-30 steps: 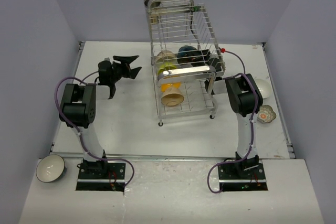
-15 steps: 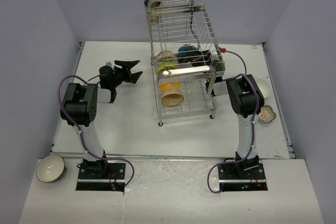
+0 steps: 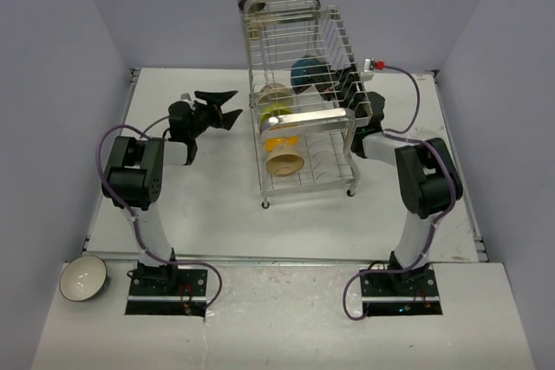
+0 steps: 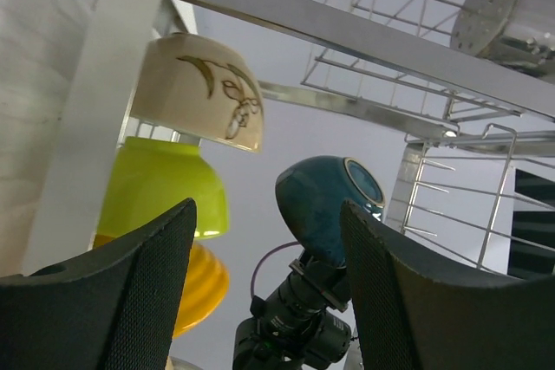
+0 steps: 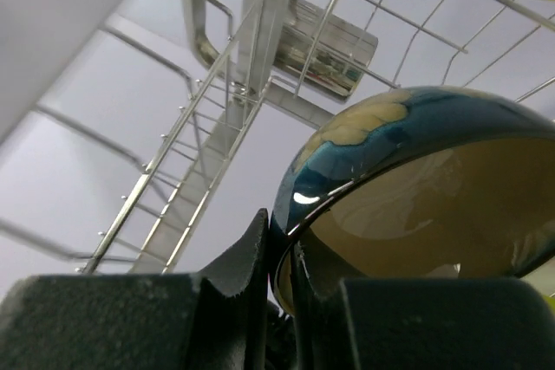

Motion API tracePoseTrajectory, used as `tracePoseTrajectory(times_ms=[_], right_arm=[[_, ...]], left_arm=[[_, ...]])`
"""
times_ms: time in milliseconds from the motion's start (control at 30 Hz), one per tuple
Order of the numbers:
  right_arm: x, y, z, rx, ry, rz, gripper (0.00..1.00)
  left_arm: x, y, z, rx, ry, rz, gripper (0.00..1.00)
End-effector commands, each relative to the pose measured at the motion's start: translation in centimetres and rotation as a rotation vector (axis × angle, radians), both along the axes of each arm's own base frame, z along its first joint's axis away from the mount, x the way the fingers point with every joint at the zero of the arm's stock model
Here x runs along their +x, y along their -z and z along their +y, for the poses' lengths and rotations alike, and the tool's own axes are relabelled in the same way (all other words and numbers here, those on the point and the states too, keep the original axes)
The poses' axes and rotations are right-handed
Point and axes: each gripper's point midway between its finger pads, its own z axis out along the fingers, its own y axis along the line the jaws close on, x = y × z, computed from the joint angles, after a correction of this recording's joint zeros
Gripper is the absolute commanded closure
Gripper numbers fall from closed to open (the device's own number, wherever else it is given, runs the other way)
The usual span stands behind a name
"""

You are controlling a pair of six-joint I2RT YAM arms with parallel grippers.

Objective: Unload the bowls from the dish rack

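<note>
White table and pale grey walls sit around the dish rack (image 3: 303, 119), which stands at the middle back. Up in the rack, on its right side, the blue bowl (image 5: 408, 127) is tipped on its edge, with its open mouth turned toward the right gripper (image 5: 279, 240). That gripper is pinched almost closed on the bowl's rim, one finger inside and one outside. So the bowl lies just left of it, and I think it must come out to the right, past the wires. The left gripper (image 3: 217, 108) is spread wide and holds nothing. It hangs on the rack's other side, farther from this bowl.
</note>
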Motion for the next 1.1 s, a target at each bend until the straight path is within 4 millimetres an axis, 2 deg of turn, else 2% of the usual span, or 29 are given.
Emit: tracePoseTrajectory(times_ms=[0, 33, 67, 100, 167, 200, 333, 433, 467, 533, 567, 600, 633, 667, 700, 733, 767, 800, 833, 867, 900, 933, 967, 1000, 1033, 1067], right_arm=[[-3.1, -8.1, -2.6, 0.012, 0.047, -0.24, 1.0], [-3.0, -7.7, -3.5, -0.005, 0.062, -0.227, 1.0], [-3.4, -8.1, -3.9, -0.016, 0.066, -0.217, 1.0], [-3.3, -7.5, -4.7, -0.034, 0.083, -0.199, 1.0], [-4.0, -8.2, -5.7, -0.047, 0.098, -0.2, 1.0], [-3.7, -7.2, -6.7, -0.067, 0.12, -0.162, 1.0], [-4.0, -6.0, -8.8, -0.127, 0.156, -0.108, 1.0], [-3.8, -4.8, -10.6, -0.162, 0.197, -0.067, 1.0], [-3.6, -3.6, -11.0, -0.186, 0.203, -0.017, 1.0], [-3.7, -4.2, -12.6, -0.257, 0.255, -0.019, 1.0], [-3.3, -2.3, -13.2, -0.331, 0.276, 0.061, 1.0], [-3.0, -4.1, -14.0, -0.366, 0.3, 0.054, 1.0], [-2.7, -4.1, -14.4, -0.401, 0.311, 0.071, 1.0], [-2.4, -1.8, -15.3, -0.481, 0.335, 0.183, 1.0], [-1.5, -3.5, -15.9, -0.511, 0.353, 0.197, 1.0], [-1.4, -1.1, -17.7, -0.553, 0.363, 0.334, 1.0], [-0.8, -3.2, -18.6, -0.589, 0.391, 0.327, 1.0], [-0.3, -2.8, -20.5, -0.611, 0.438, 0.377, 1.0], [0.6, -1.6, -21.4, -0.629, 0.443, 0.433, 1.0], [0.7, -2.7, -23.2, -0.644, 0.464, 0.475, 1.0], [1.1, -2.9, -24.0, -0.651, 0.47, 0.496, 1.0], [2.2, -1.2, -24.9, -0.664, 0.464, 0.551, 1.0], [2.1, -2.9, -26.2, -0.692, 0.485, 0.567, 1.0], [2.4, -3.1, -26.6, -0.711, 0.485, 0.577, 1.0], [2.3, -0.7, -27.4, -0.738, 0.469, 0.684, 1.0], [2.7, -2.9, -28.3, -0.754, 0.503, 0.651, 1.0]], left_arm=[[0.6, -6.4, -0.7, -0.039, 0.0, -0.126, 0.32], [0.7, -6.8, -0.8, -0.04, 0.001, -0.129, 0.32], [0.9, -7.5, -1.1, -0.04, 0.003, -0.137, 0.32], [1.0, -7.7, -1.1, -0.04, 0.003, -0.134, 0.32], [1.2, -8.3, -1.4, -0.042, 0.008, -0.134, 0.32], [1.2, -8.5, -1.5, -0.047, 0.009, -0.131, 0.32], [1.6, -9.1, -1.7, -0.048, 0.012, -0.124, 0.32], [1.7, -9.0, -1.7, -0.04, 0.013, -0.119, 0.32], [1.6, -8.8, -1.8, -0.041, 0.021, -0.114, 0.32], [1.4, -8.7, -1.9, -0.048, 0.028, -0.108, 0.32], [1.3, -8.5, -1.9, -0.048, 0.031, -0.1, 0.32], [1.3, -8.4, -1.9, -0.047, 0.034, -0.097, 0.32], [1.2, -8.1, -2.0, -0.047, 0.037, -0.086, 0.32], [1.2, -7.9, -2.0, -0.046, 0.038, -0.08, 0.32], [1.2, -7.7, -2.1, -0.046, 0.044, -0.072, 0.32], [1.3, -7.5, -2.2, -0.046, 0.048, -0.057, 0.32], [1.2, -7.6, -2.2, -0.051, 0.052, -0.054, 0.32], [1.3, -7.5, -2.3, -0.052, 0.057, -0.052, 0.32], [1.6, -7.7, -2.3, -0.051, 0.06, -0.054, 0.32], [1.7, -7.8, -2.5, -0.039, 0.077, -0.06, 0.32], [1.9, -7.8, -2.5, -0.032, 0.081, -0.06, 0.32], [2.0, -7.8, -2.3, -0.026, 0.08, -0.062, 0.32], [2.0, -7.7, -2.3, -0.015, 0.076, -0.066, 0.32], [2.0, -7.4, -2.4, -0.011, 0.077, -0.058, 0.32], [2.0, -6.9, -2.5, -0.009, 0.082, -0.048, 0.32], [2.0, -6.6, -2.6, -0.011, 0.083, -0.04, 0.32]])
